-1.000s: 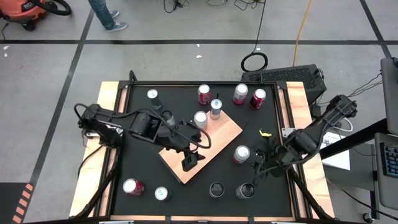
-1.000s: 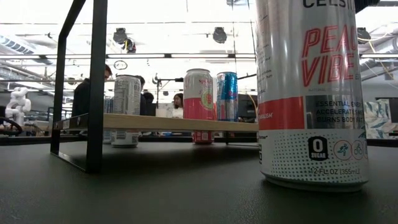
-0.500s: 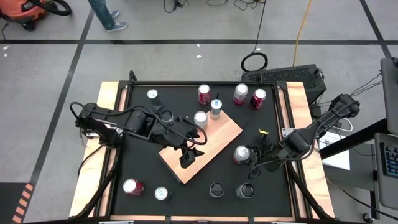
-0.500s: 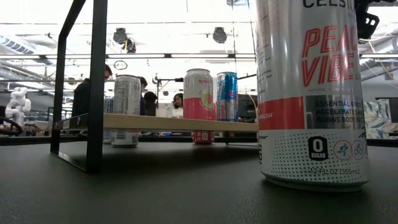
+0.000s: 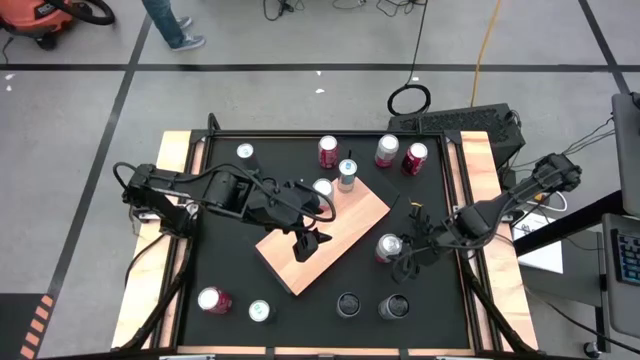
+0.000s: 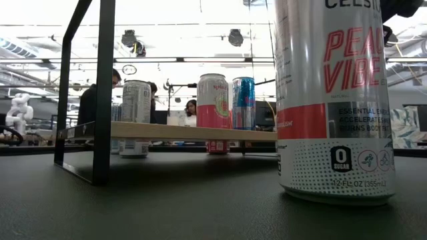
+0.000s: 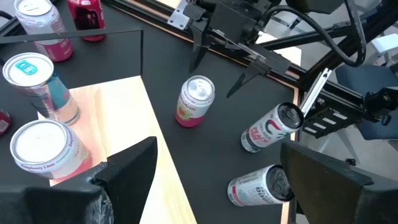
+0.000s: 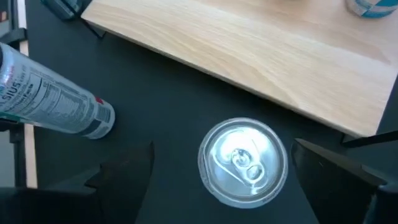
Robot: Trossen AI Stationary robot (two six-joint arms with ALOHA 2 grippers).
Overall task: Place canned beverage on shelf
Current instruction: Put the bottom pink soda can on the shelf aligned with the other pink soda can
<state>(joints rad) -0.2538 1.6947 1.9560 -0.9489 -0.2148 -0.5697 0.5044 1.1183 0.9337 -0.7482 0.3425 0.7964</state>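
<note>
The shelf [image 5: 325,232] is a light wooden board lying aslant mid-table, with two cans [image 5: 322,188] [image 5: 347,173] standing on its far end. A pink-and-white canned beverage [image 5: 388,247] stands upright on the black tabletop just off the shelf's right edge; its silver top [image 8: 244,160] shows in the right wrist view. My right gripper [image 5: 405,245] is open above it, one finger on either side, and touches nothing. My left gripper [image 5: 305,244] hovers open over the shelf's middle with nothing between its fingers [image 7: 134,168].
Several more cans stand along the table's far edge [image 5: 387,150] and its near edge [image 5: 260,311] [image 5: 394,306]. One tall white can [image 6: 333,100] fills the low view's right side. A small yellow part of my right gripper shows right of the shelf. People show in the room behind.
My right gripper has come down and toward the table's left, from beside the can off the shelf's right edge to over it, its fingers now on either side of it. The can has stayed in place.
</note>
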